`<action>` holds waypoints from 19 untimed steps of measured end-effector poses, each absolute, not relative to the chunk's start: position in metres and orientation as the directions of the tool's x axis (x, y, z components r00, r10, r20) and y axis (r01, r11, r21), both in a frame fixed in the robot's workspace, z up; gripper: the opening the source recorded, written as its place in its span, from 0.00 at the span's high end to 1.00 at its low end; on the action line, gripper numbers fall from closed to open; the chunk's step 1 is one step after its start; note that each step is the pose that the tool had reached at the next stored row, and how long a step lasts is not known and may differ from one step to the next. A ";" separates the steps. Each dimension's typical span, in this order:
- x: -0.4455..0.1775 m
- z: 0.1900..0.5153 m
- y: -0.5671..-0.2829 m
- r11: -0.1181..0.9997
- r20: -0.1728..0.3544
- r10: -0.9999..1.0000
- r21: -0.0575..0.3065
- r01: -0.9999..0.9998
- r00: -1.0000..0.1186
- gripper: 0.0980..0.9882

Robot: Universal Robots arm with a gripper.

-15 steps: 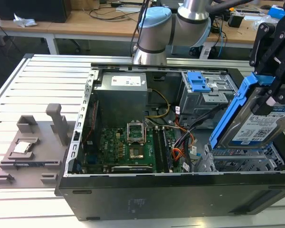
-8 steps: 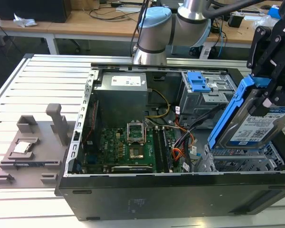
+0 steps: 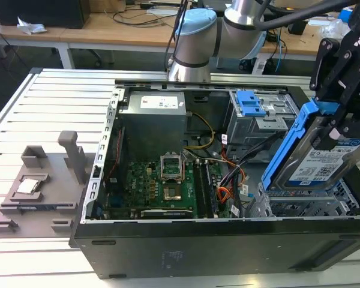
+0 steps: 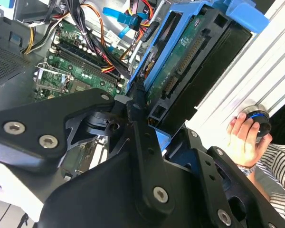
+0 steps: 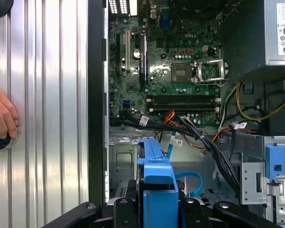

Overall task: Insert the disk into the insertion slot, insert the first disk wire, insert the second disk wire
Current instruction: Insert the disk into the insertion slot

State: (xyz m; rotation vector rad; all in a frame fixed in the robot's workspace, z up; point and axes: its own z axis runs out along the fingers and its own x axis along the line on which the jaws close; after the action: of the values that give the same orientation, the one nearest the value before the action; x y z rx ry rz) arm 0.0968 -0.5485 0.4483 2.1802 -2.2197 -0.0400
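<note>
The gripper (image 3: pixel 334 115) is clenched on the upper end of the disk (image 3: pixel 317 161), its black fingers (image 3: pixel 350 123) pressing the blue carrier from either side. The disk hangs tilted at the exterior view's right, label facing the near side. Its lower end is at the mouth of the insertion slot (image 3: pixel 300 207), in the near right corner of the open computer case (image 3: pixel 186 252); whether they touch cannot be told. In the first wrist view the second disk wire (image 5: pixel 194 177) loops just beside the carrier. The motherboard (image 3: pixel 168 180) lies to the exterior view's left of the slot. A person's hand (image 4: pixel 241 138) rests on a round black knob (image 4: pixel 256 119) on the slatted table (image 3: pixel 48 108).
</note>
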 end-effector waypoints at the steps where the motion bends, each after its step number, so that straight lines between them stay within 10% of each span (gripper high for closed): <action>1: 0.097 0.447 -0.548 0.018 0.003 -1.000 0.039 -0.999 -0.018 0.70; 19: 0.105 0.421 -0.546 0.017 0.003 -1.000 0.039 -0.999 -0.017 0.70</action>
State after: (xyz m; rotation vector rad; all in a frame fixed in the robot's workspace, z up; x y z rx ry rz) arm 0.1048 -0.5457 0.4211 2.1812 -2.2188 -0.0400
